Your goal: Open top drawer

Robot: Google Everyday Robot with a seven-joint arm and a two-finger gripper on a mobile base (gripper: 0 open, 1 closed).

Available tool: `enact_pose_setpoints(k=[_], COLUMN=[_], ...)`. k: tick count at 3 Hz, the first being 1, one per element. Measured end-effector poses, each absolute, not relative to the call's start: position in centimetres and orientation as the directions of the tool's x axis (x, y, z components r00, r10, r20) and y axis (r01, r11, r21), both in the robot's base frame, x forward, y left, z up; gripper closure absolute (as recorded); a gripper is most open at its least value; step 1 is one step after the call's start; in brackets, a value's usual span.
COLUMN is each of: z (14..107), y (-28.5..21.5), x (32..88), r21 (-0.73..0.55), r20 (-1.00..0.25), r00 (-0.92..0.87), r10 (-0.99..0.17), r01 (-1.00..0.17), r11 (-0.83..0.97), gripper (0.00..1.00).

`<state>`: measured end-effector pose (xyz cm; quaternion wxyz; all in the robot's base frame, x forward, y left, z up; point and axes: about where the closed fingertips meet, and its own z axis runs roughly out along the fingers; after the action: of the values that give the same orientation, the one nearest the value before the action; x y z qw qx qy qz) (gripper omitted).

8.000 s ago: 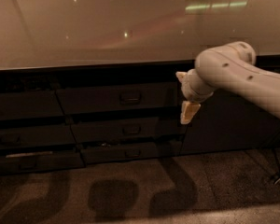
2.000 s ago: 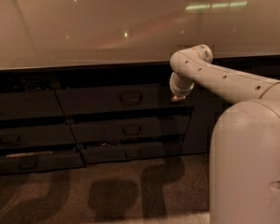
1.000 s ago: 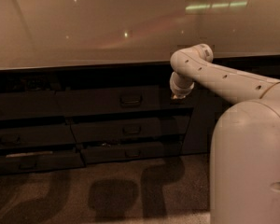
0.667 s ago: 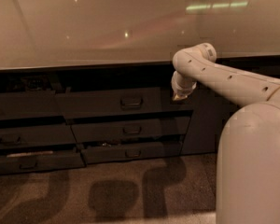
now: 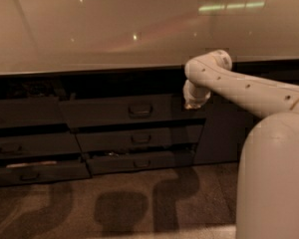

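Observation:
The top drawer (image 5: 104, 112) is a wide dark front under the counter, with a small loop handle (image 5: 140, 110) at its centre. It seems to stand slightly out from the cabinet face, with a dark gap above it. My gripper (image 5: 193, 103) hangs from the pale arm (image 5: 249, 89) at the drawer's right end, to the right of the handle and apart from it. The wrist points down and the fingertips just show below it.
A pale glossy counter top (image 5: 114, 29) runs above. Two shallower drawers (image 5: 139, 139) sit below the top drawer, and more drawers (image 5: 30, 143) stand to the left. A dark cabinet door (image 5: 222, 133) is at the right. My pale body (image 5: 274, 178) fills the lower right, above the carpet (image 5: 114, 208).
Since 8 s ago the arm has swung left and down against the top drawer's right end. Over the last second the gripper has shifted slightly to the right.

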<state>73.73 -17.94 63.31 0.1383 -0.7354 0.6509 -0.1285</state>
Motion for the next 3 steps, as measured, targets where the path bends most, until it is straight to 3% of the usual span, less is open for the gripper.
enact_pose_setpoints(k=[3], z=[64.60], y=[-18.46], x=[72.84], r21=[-0.403], r20=[0.014], r00=[0.120], r10=[-0.993], r01=[-0.908], r11=[-0.115], gripper=[1.00])
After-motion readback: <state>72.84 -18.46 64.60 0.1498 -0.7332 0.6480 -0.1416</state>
